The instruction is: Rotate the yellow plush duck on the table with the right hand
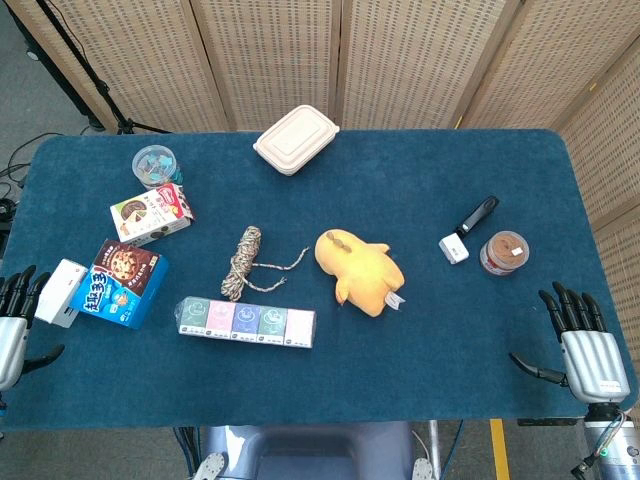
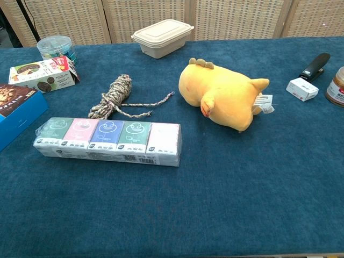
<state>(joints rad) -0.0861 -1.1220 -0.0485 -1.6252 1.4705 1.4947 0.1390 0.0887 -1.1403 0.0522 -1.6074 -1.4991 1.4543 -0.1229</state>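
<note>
Right hand (image 1: 585,345) hovers over the near right corner of the table (image 1: 450,180), fingers spread, holding nothing, well apart from the duck. Left hand (image 1: 14,318) at the near left edge, fingers likewise spread and empty, just beside a small white box (image 1: 60,292). Yellow plush duck (image 1: 360,271) lies on its side near the table's middle, sewn tag toward the right. Coil of rope (image 1: 243,262) lies to its left; a row of tissue packs (image 1: 246,321) sits in front of the rope.
</note>
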